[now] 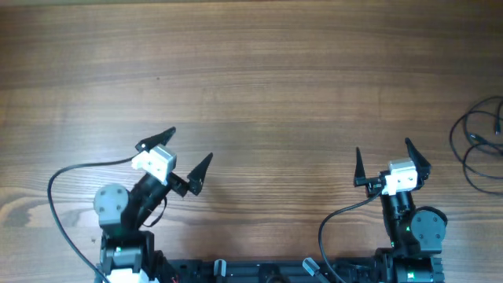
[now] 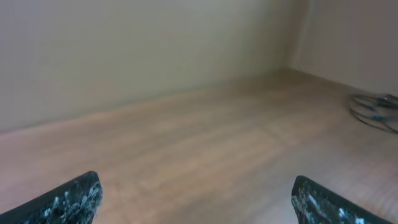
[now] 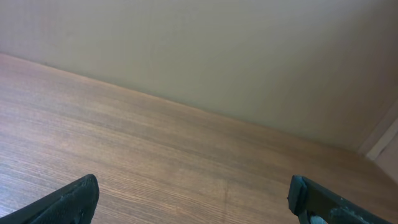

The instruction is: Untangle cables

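Note:
The cables [image 1: 481, 143] are thin black cords in loose loops at the far right edge of the wooden table, partly cut off by the overhead frame. They also show as small dark loops at the right of the left wrist view [image 2: 375, 112]. My left gripper [image 1: 182, 155] is open and empty at the lower left, far from the cables. My right gripper [image 1: 385, 160] is open and empty at the lower right, to the left of and nearer than the cables. The right wrist view shows no cables.
The wooden table [image 1: 251, 79] stretches bare across the overhead view. A plain beige wall [image 3: 217, 50] rises behind the table. The arms' own thicker black cables [image 1: 63, 189] loop near each base.

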